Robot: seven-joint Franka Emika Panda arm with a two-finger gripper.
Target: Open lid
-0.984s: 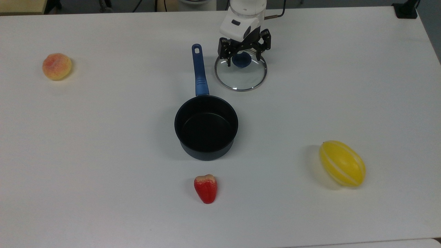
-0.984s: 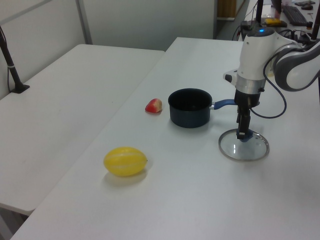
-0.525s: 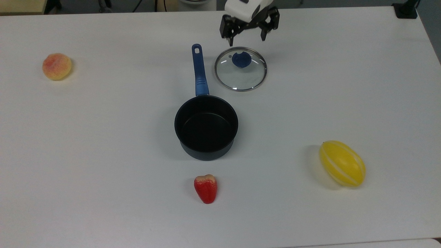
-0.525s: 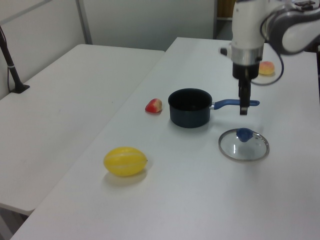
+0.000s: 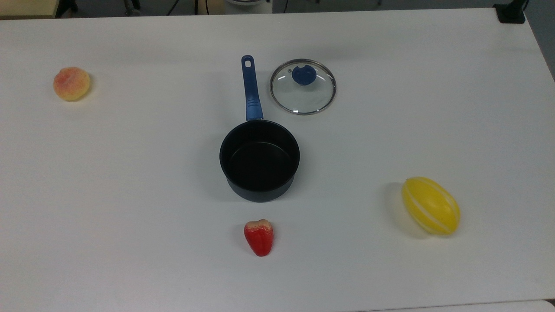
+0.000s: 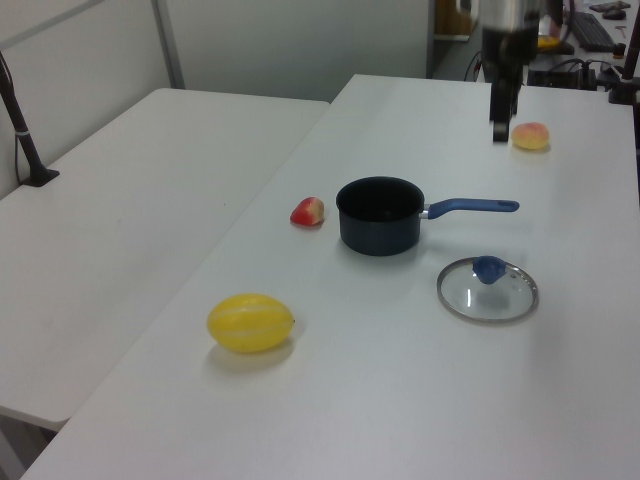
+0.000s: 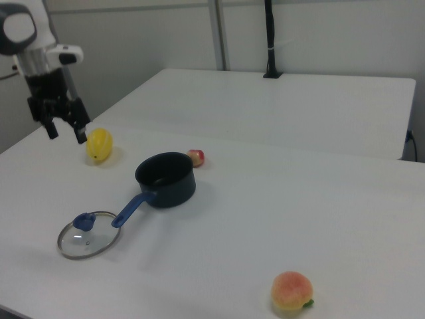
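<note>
The gripper (image 7: 65,133) hangs high above the table (image 5: 433,86) with its two black fingers spread apart and nothing between them; in the right view it sits near the right view's left edge, well above the lid (image 7: 88,234), and in the left view it shows at the top of the frame, seen edge-on so that the gap between the fingers is hard to judge there. The lid (image 5: 303,86) lies flat on the bare tabletop, blue knob (image 5: 303,75) up, clear glass ringed by a metal rim. It is off the saucepan (image 5: 259,160) and just beside the pan's blue handle (image 5: 250,89), on the top view's right of that handle, not touching it as far as the views show. The saucepan stands upright and uncovered near the middle of the table, dark inside, with its handle pointing toward the top view's upper edge. A red fruit (image 5: 259,236) lies near the pan on the side opposite the handle. A yellow melon (image 5: 430,205) rests well apart toward the top view's lower right, and a peach (image 5: 71,83) sits well apart toward the top view's upper left. In the left view the peach (image 6: 531,136) appears just beside and below the gripper's fingers (image 6: 498,128), farther down the table.
</note>
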